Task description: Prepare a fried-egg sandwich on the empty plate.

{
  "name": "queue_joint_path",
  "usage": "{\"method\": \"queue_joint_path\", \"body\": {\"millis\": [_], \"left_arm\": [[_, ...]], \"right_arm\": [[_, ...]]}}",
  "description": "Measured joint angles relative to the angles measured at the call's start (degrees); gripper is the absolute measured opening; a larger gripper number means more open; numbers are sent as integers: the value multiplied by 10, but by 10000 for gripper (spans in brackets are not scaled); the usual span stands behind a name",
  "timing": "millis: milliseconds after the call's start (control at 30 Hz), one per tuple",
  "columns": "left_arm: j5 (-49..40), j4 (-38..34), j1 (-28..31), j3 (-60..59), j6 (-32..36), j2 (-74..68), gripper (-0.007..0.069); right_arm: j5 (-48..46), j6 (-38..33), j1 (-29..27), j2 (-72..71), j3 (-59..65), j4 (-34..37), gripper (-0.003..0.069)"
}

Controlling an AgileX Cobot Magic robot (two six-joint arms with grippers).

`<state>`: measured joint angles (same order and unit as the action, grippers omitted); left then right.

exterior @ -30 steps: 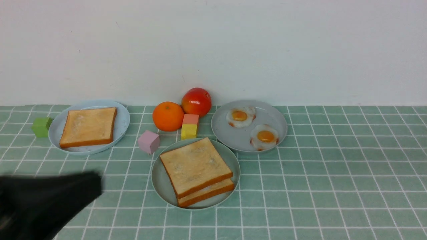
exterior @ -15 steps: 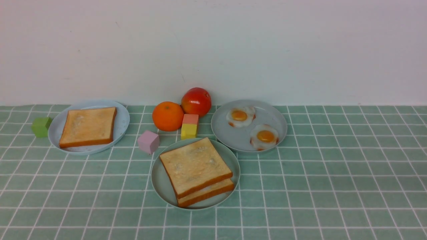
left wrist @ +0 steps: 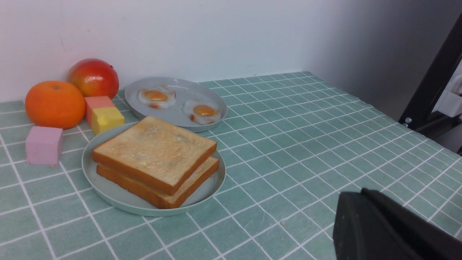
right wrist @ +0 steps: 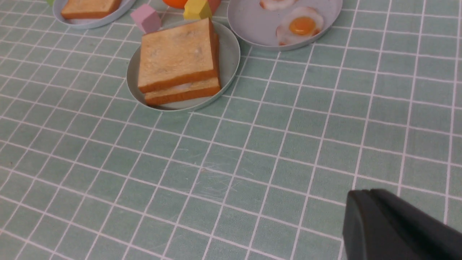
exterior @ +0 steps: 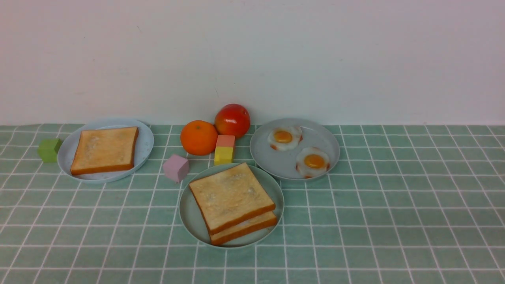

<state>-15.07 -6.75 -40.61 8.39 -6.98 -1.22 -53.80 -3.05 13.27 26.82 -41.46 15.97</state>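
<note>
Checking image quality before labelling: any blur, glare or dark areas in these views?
Front view: evenly lit, sharp, soft shadows under the sandwich. Left wrist view: wall darkens toward one side; the hand is a dark, featureless shape. Right wrist view: sharp, no glare.

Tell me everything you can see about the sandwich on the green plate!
The sandwich is two thick square toast slices, golden tan on top with orange-brown crusts, looking like toy bread. The top slice sits slightly askew, so the lower one peeks out at the near edge, with a pale sliver between them. It lies flat on the mint-green plate, at the table's near middle. Nothing else touches it.
</note>
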Motion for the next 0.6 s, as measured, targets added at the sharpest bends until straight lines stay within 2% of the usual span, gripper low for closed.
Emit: {"method": "queue_joint_path", "body": {"millis": [167, 200, 300, 467, 600], "left_arm": [[-1, 0, 0, 0, 0, 0, -13], [-1, 0, 0, 0, 0, 0, -13], [-1, 0, 0, 0, 0, 0, -13], [-1, 0, 0, 0, 0, 0, -11], [-1, 0, 0, 0, 0, 0, -10]], "right_arm": [[8, -6, -31, -37, 16, -12, 15], [41, -16, -59, -67, 50, -18, 17], [140, -25, -97, -134, 148, -19, 17], [315, -23, -118, -248, 348, -72, 19], [332, 14, -118, -272, 421, -103, 20]]}}
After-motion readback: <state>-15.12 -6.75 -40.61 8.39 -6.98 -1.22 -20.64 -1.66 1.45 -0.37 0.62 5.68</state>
